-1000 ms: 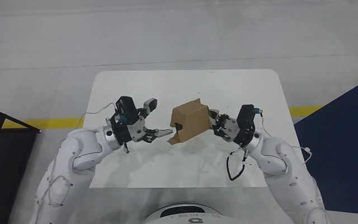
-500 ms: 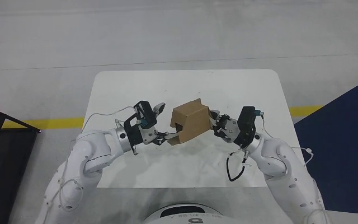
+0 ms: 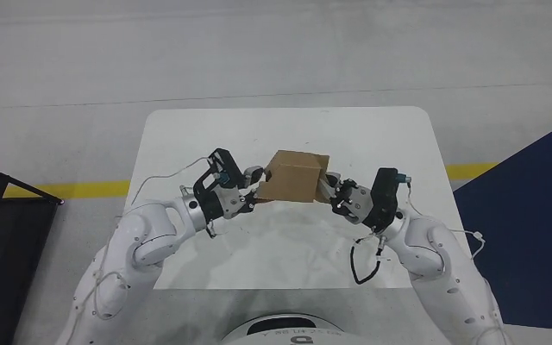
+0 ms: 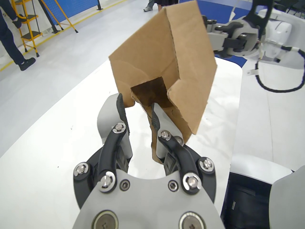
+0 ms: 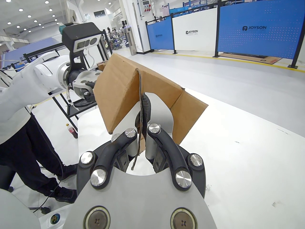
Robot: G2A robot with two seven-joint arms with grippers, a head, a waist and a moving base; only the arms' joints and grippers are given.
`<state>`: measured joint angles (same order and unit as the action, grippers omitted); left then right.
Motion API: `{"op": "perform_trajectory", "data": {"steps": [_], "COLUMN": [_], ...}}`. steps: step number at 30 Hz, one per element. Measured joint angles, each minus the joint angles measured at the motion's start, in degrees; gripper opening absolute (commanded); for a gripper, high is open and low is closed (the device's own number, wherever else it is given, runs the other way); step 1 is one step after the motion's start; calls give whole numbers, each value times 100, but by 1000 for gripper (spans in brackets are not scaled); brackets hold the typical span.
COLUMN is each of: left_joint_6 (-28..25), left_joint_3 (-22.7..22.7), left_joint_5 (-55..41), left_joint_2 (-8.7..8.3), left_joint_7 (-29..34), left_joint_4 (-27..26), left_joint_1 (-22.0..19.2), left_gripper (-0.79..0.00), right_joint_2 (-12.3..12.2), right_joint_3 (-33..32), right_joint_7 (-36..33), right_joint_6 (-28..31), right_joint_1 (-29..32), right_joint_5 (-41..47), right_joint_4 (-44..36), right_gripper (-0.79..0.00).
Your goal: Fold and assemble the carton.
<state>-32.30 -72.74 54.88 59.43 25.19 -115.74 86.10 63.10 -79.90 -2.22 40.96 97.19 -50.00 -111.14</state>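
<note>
The right gripper point(image 5: 142, 114) has its two fingers pressed together, pinching a thin flap at the right end of the one brown cardboard carton point(image 3: 295, 174). At the carton's left end, the left gripper point(image 4: 138, 114) has its two fingers spread, and a hanging flap sits between them, lying against one finger. So that's two grippers and one carton, held tilted over the one white rounded table point(image 3: 285, 129) beneath it.
</note>
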Motion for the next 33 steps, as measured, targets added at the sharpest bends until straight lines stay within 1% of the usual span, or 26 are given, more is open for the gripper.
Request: {"op": "perform_trajectory", "data": {"steps": [5, 9, 10, 12, 13, 16, 17, 19, 22, 26, 28, 30, 33], "left_joint_6": [250, 343, 353, 352, 351, 344, 320, 184, -15, 61, 53, -11, -236], "left_joint_3": [-127, -160, -159, -158, -171, -264, -306, -426, -672, -952, -1063, -1129, -1141], "left_joint_5": [-92, -196, -248, -386, -494, -801, -890, -1120, -1348, -1289, -1349, -1382, -1362], "left_joint_2": [-9, -10, -9, -7, -7, -14, -18, -31, -64, -88, -93, -96, -100], "left_joint_7": [78, 109, 115, 121, 134, 170, 170, 97, 31, -82, -219, -313, -438], "left_joint_4": [112, 194, 218, 261, 295, 379, 392, 410, 448, 415, 340, 242, 66], "left_joint_1": [20, 0, -5, -13, -21, -33, -34, -5, 62, 90, 56, 8, -89], "left_gripper": [-422, -403, -385, -296, -271, -231, -179, -123, -95, -62, -31, 0, 0], "right_joint_2": [-12, -24, -26, -28, -29, -31, -33, -37, -42, -41, -41, -40, -30], "right_joint_3": [13, 53, 66, 98, 111, 116, 108, 84, 60, 100, 135, 188, 337], "right_joint_7": [16, 2, -2, 27, 63, 174, 202, 248, 283, 326, 278, 200, 57], "right_joint_6": [146, 369, 408, 495, 556, 700, 734, 794, 813, 856, 853, 838, 833], "right_joint_1": [34, 37, 37, 37, 37, 46, 50, 65, 94, 122, 94, 36, -84], "right_joint_5": [6, 42, 57, 139, 223, 493, 574, 733, 917, 1323, 1564, 1697, 1809], "right_joint_4": [-112, -181, -196, -207, -199, -146, -129, -104, -85, -8, 99, 196, 330], "right_gripper": [-785, -785, -785, -785, -785, -785, -785, -785, -785, -785, -785, -785, -785]}}
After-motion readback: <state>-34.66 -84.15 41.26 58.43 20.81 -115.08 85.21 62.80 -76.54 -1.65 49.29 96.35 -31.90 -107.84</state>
